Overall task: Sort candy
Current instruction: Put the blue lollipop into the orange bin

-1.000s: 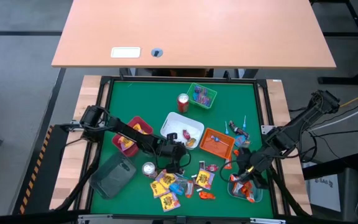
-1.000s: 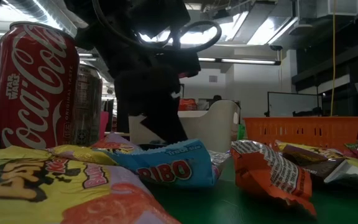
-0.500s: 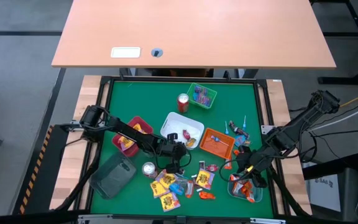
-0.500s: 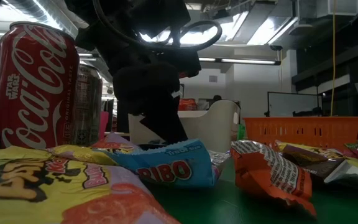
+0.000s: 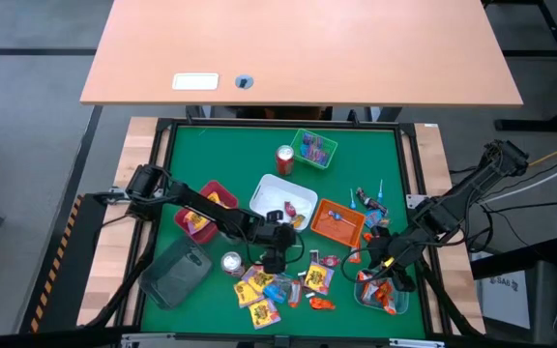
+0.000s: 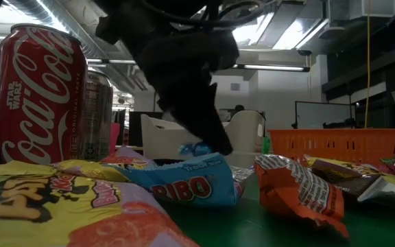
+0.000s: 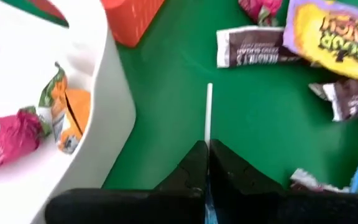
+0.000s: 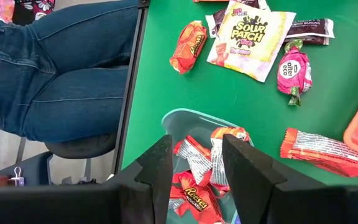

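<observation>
The left gripper has its fingers pinched on a lollipop's white stick, beside the white tray. The right gripper, fingers spread, hovers over a clear tray of orange Reese's packets.

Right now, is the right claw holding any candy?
No. In the right wrist view the right claw hangs open and empty above the clear tray of orange packets.

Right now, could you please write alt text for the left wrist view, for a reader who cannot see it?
The left tool is shut on a thin white lollipop stick above the green mat. Beside it, a white tray holds a pink sweet and an orange one; dark bars and a yellow packet lie beyond.
</observation>
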### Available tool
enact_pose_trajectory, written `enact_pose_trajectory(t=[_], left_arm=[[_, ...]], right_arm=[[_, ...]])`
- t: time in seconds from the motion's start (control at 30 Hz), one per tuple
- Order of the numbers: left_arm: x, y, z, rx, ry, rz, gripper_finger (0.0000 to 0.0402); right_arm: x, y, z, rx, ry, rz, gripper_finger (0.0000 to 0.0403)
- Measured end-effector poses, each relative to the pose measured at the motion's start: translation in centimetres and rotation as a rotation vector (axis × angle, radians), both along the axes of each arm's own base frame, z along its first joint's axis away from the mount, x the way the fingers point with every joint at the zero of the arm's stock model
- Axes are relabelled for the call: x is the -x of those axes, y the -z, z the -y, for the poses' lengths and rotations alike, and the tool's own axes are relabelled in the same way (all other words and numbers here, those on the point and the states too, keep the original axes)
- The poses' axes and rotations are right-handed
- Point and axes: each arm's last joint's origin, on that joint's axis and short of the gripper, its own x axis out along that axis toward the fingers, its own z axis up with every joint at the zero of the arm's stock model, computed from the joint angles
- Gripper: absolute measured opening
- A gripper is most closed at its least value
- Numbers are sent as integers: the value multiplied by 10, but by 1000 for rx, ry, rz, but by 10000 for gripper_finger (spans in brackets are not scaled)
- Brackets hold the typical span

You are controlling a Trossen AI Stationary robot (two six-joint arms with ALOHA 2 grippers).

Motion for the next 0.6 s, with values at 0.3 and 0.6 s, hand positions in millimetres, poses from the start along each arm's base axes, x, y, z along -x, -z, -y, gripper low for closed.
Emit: enact_pose_trajectory(t=[0.3, 0.6], left_arm=[[-19, -29, 5, 34, 12, 100, 1], [-40, -60, -2, 9, -51, 387, 0]], right_arm=[[0, 0, 0, 13, -19, 14, 136], [-1, 1, 3, 94, -8, 63, 136]])
